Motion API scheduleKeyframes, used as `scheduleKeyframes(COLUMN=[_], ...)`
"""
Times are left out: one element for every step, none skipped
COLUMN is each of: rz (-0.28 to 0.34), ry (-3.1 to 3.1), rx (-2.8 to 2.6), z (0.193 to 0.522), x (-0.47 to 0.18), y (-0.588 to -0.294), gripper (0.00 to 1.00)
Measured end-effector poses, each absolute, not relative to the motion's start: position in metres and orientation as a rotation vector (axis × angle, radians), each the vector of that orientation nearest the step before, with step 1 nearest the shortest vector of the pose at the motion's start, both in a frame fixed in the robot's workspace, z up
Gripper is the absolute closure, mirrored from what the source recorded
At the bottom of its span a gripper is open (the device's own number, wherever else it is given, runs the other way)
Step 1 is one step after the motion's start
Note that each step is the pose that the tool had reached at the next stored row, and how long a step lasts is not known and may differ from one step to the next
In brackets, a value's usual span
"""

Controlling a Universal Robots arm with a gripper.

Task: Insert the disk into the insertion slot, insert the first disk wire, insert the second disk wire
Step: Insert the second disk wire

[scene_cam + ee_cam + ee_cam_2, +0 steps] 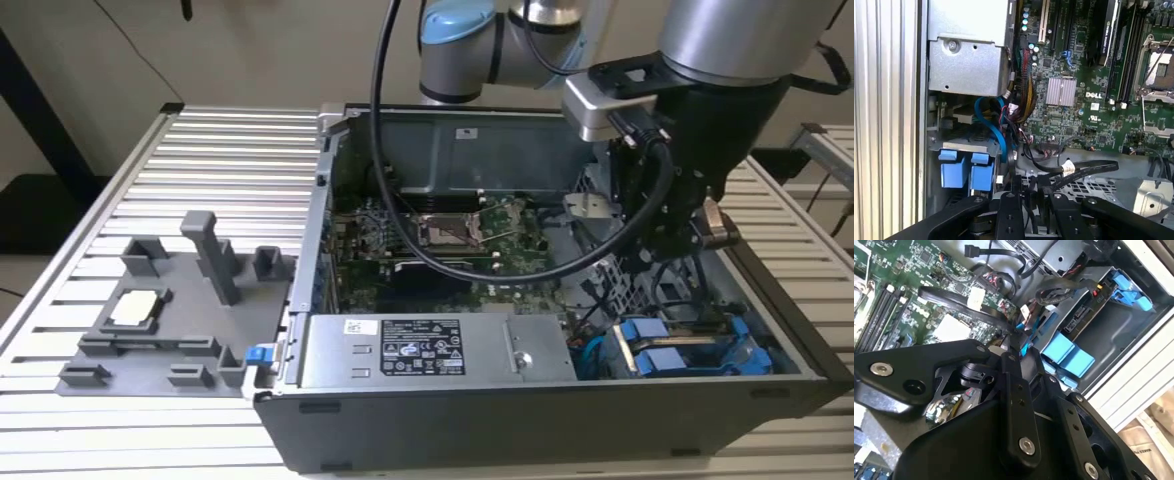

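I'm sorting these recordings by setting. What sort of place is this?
Probably a robotics lab or test bench for computer assembly: an open computer case sits on a slatted aluminium table, a robot arm reaches over it, and a grey parts fixture lies beside it.

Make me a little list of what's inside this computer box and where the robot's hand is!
Case: open computer case on slatted table
Gripper: down inside the case, by black cables
Disk carrier: blue, seated in grey drive bay
Motherboard: green, mid-case
Power supply: grey box, white sticker
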State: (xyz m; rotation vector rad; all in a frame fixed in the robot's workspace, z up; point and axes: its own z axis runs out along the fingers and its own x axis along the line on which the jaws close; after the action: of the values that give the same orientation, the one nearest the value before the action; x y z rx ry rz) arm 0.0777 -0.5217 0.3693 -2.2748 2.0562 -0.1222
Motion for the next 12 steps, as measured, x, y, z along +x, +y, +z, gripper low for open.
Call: scheduleKeyframes(rz=[-0.126,-0.131,-0.137,-0.143,-0.149,-0.153,-0.156,-0.158,-0.159,-0.16,-0.16,-0.16], ry=[2.051,2.045,2.038,2.033,2.028,2.026,2.024,2.024,2.023,2.023,2.023,2.023], rx=[-2.278,-2.281,-2.282,-2.281,-2.28,-2.279,-2.277,-2.276,-2.275,-2.275,-2.275,-2.275], z=[0.369,0.3689,0.3688,0.3688,0.3687,0.3687,0.3685,0.3685,0.3684,0.3684,0.3684,0.3684], x=[0.0777,0.0776,0.0777,0.0777,0.0777,0.0778,0.0777,0.0777,0.0776,0.0776,0.0776,0.0776], y=[-0.5217,-0.5217,-0.5216,-0.5215,-0.5212,-0.5209,-0.5206,-0.5203,-0.5202,-0.5202,-0.5202,-0.5202], gripper=[0.73,0.73,0.73,0.73,0.73,0.73,0.73,0.73,0.73,0.73,0.73,0.73])
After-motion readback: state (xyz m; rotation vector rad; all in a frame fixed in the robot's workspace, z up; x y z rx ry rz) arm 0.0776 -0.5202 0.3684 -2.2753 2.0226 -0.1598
